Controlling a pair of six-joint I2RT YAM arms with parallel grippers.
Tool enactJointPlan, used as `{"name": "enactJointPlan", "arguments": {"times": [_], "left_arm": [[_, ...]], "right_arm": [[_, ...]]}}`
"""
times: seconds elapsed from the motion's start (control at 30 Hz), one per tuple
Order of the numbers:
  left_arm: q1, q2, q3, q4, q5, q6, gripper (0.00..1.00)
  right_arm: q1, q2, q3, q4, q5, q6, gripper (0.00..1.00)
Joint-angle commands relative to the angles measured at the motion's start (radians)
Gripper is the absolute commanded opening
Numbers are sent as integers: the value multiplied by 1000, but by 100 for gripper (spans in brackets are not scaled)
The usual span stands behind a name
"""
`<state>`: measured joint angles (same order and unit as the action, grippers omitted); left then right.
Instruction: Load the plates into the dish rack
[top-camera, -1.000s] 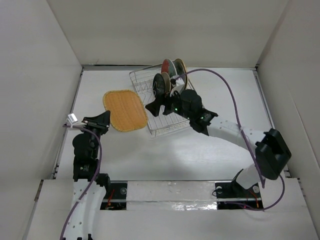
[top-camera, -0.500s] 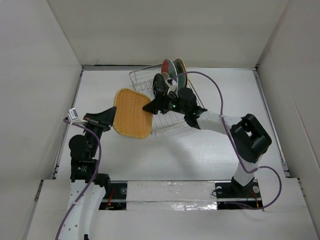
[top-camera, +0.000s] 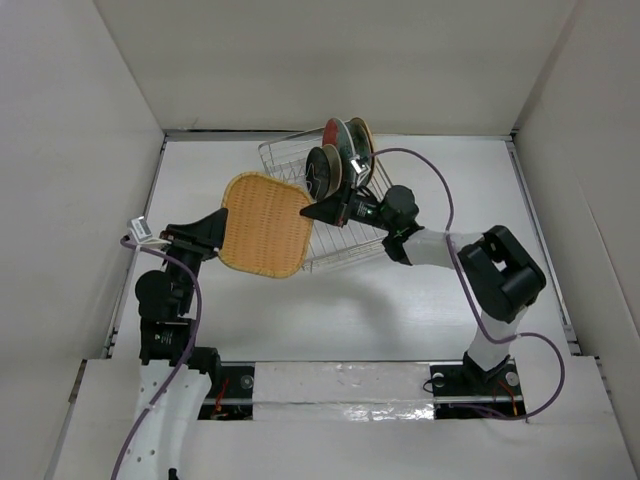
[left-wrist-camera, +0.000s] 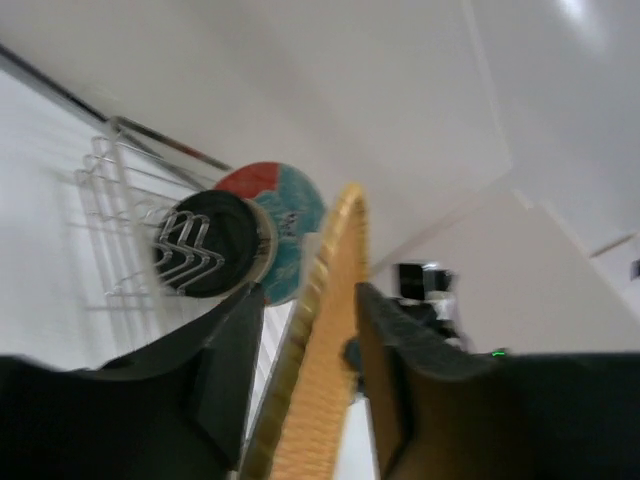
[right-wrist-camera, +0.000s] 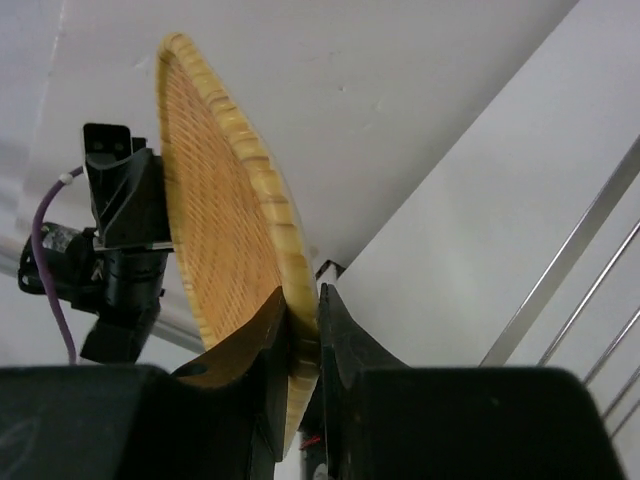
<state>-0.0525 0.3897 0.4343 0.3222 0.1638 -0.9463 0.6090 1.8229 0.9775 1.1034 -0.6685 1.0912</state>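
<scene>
Silver wire dish rack (top-camera: 288, 166); orange-tan rounded-square woven plate (top-camera: 265, 225) held tilted in the air, overlapping its left side.
The right gripper (top-camera: 308, 212) pinches the plate's rack-side rim. The left gripper (top-camera: 216, 228) stands slightly parted around the opposite edge.

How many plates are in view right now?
5: the orange woven plate held aloft in the right gripper; in the dish rack, the black plate nearer, a small beige one behind it, the red-and-teal plate and a tan-rimmed plate at the far end. More may be hidden behind them.
</scene>
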Motion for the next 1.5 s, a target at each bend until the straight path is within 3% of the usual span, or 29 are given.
{"name": "enactJointPlan", "arguments": {"times": [0.0, 0.03, 0.13, 0.27, 0.47, 0.63, 0.93, 1.17, 1.47], "left_arm": [[-12, -2, 98, -72, -38, 128, 39], [-12, -2, 131, -101, -76, 203, 50], [-32, -3, 188, -187, -151, 303, 66], [-41, -3, 234, -248, -217, 414, 72], [-75, -21, 251, -265, -201, 451, 71], [-135, -12, 233, -282, -87, 529, 60], [-195, -8, 185, -282, -77, 583, 53], [-213, -11, 185, -288, -81, 589, 53], [-213, -6, 184, -287, -75, 589, 53]], "right_arm": [[-1, -192, 4, -66, 96, -218, 0], [-2, -227, 15, -246, 142, -319, 0], [-2, -327, 81, -477, 315, -431, 0], [-12, -329, 176, -592, 418, -497, 0], [1, -226, 390, -744, 679, -631, 0], [63, -133, 570, -801, 1048, -813, 0], [94, 51, 785, -780, 1339, -1086, 0], [123, 191, 885, -700, 1416, -1211, 0], [141, 308, 1049, -649, 1402, -1278, 0]]}}
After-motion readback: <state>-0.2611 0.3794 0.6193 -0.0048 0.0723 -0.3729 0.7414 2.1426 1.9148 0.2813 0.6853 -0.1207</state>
